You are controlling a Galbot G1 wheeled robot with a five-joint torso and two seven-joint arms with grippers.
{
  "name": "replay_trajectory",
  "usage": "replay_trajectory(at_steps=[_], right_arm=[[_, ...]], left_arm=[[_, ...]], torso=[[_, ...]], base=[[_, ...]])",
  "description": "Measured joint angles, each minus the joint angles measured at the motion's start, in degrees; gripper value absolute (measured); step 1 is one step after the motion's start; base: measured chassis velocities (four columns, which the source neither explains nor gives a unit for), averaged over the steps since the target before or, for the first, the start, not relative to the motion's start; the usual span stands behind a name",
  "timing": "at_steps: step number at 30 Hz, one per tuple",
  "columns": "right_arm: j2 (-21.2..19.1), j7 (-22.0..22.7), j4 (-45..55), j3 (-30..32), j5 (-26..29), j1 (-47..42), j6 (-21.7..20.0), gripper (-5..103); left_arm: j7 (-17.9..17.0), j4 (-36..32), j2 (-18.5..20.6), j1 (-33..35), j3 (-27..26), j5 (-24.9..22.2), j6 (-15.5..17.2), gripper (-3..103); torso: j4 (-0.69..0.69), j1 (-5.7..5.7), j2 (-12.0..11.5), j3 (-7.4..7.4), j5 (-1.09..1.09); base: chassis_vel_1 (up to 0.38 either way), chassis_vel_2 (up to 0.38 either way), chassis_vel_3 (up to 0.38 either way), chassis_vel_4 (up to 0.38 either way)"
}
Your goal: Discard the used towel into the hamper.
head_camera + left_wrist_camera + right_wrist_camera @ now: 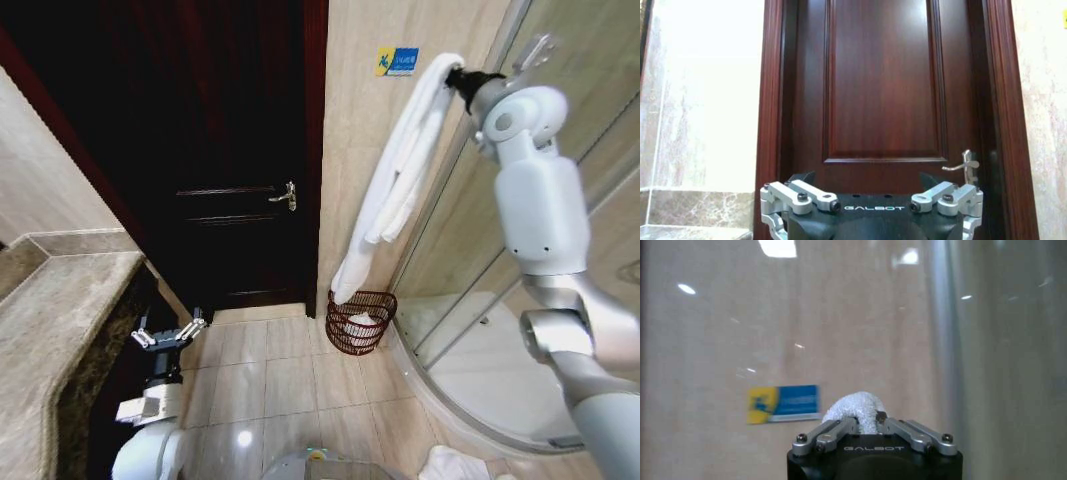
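A long white towel (400, 170) hangs from my right gripper (458, 76), which is raised high by the wall and shut on the towel's top end (855, 410). The towel's lower end drops to the rim of the hamper (360, 322), a small round reddish-brown wire basket on the floor by the wall; some white cloth shows inside it. My left gripper (168, 333) is parked low at the left beside the counter, open, with nothing between its fingers (800, 196), facing the door.
A dark wooden door (225, 150) with a metal handle (286, 195) stands behind. A stone counter (60, 330) runs along the left. The curved glass shower enclosure (500, 330) is at the right. A white cloth (450, 465) lies on the floor near my base.
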Motion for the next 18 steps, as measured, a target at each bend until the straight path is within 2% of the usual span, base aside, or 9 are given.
replay_trajectory(at_steps=[3, 5, 8, 10, 13, 18], right_arm=[[-0.81, -0.54, -0.99, -1.19, -2.78, 1.72, -1.6, 5], [-1.47, -4.53, -2.67, -2.98, -6.73, 3.46, -0.8, 5], [-0.77, -4.74, -4.11, -4.35, -6.69, 4.46, 0.33, 5], [0.11, -4.84, -5.09, -5.51, -6.69, 4.49, 2.86, 5], [1.16, -4.97, -5.92, -6.14, -6.6, 4.65, 4.53, 5], [3.04, -4.33, -7.43, -6.17, -6.04, 5.86, 5.5, 5]], left_arm=[[0.03, 0.05, 0.18, -0.21, 0.08, -0.15, 0.01, 100], [0.05, 0.05, 0.22, -0.29, 0.14, -0.28, 0.03, 100], [0.1, 0.06, 0.03, -0.24, 0.14, -0.34, -0.09, 100], [0.23, 0.14, -0.32, 0.03, 0.04, -0.38, -0.45, 100], [0.3, 0.29, -0.56, 0.21, -0.13, -0.58, -0.81, 100], [0.38, 0.73, -0.58, 0.14, -0.35, -0.9, -1.22, 100]], torso=[[-0.01, 0.0, 0.0, 0.0, -0.02], [-0.01, 0.0, 0.0, 0.0, -0.01], [-0.01, 0.0, 0.0, -0.01, -0.04], [0.03, 0.0, 0.0, 0.0, 0.0], [0.04, 0.0, 0.0, 0.0, -0.01], [0.02, 0.0, 0.0, 0.0, -0.03]], base=[[0.0, 0.0, 0.0, 0.0], [0.0, 0.0, 0.0, 0.0], [0.0, 0.0, 0.0, 0.0], [0.0, 0.0, 0.0, 0.0], [0.0, 0.0, 0.0, 0.0], [0.0, 0.0, 0.0, 0.0]])
